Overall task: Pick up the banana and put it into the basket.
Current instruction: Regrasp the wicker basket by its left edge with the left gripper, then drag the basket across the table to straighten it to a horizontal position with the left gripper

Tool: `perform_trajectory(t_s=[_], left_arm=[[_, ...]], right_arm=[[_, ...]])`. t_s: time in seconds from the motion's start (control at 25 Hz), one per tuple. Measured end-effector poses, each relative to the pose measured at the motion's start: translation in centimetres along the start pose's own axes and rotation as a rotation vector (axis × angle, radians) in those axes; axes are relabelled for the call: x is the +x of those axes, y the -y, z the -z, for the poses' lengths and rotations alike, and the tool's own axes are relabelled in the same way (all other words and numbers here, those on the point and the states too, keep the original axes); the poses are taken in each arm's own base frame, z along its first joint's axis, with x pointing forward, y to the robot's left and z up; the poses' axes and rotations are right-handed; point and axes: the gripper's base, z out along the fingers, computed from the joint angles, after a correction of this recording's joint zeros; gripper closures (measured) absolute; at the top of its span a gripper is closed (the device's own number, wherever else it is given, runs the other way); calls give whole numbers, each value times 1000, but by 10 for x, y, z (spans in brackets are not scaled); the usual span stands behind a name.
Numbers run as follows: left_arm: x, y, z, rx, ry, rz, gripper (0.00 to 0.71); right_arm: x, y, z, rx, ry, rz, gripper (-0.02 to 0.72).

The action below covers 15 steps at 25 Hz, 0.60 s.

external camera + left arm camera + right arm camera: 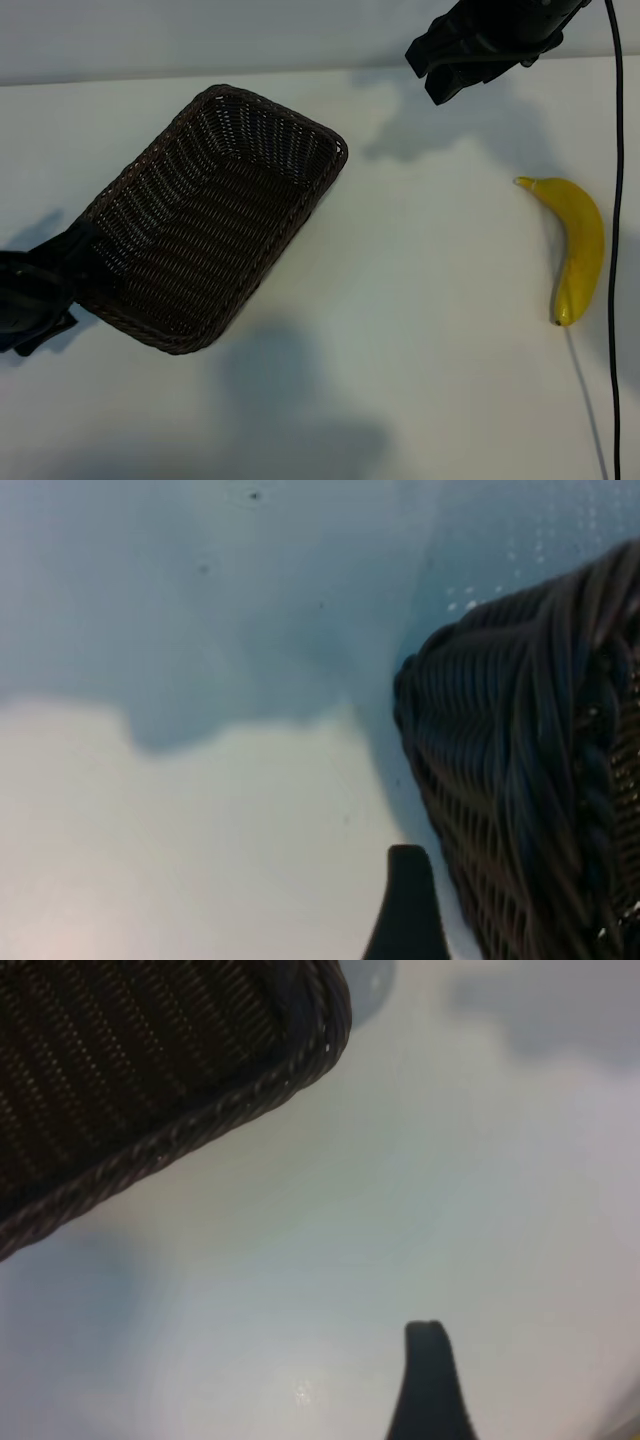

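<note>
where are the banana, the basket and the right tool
banana (578, 245), exterior view, middle of its yellow body
basket (300, 125), exterior view, braided rim at the far end
right tool (440, 68), exterior view, between its dark fingertips

We find the basket (215, 220) lying on the bench (420, 300) toward nine o'clock in the exterior view, its long axis running from about seven to one o'clock, with nothing inside it. The banana (577, 245) lies on the bench at three o'clock, well apart from the basket, stem toward twelve, with a cable (617, 200) just beside it at the edge. We see the left gripper (40, 300) against the basket's eight o'clock corner and the right gripper (450, 65) above the bench near one o'clock, between basket and banana.
</note>
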Motion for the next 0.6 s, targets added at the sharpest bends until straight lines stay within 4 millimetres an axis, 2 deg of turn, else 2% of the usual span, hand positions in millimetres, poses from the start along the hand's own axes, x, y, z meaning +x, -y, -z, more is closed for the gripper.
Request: perform_trajectory(t_s=[0.16, 0.24, 0.32, 0.44, 0.52, 0.6], left_arm=[[-2, 0, -13, 2, -16, 7, 131], [-2, 0, -18, 1, -25, 13, 163], [-1, 0, -20, 1, -32, 12, 259], [-3, 1, -22, 7, -15, 28, 492], [-5, 1, -23, 9, 1, 30, 535], [-5, 1, -23, 6, 0, 14, 538]], right_arm=[[0, 0, 0, 0, 0, 3, 190], [0, 0, 0, 0, 0, 3, 190], [0, 0, 0, 0, 0, 3, 190], [0, 0, 0, 0, 0, 3, 190], [0, 0, 0, 0, 0, 3, 190], [0, 0, 0, 0, 0, 3, 190]])
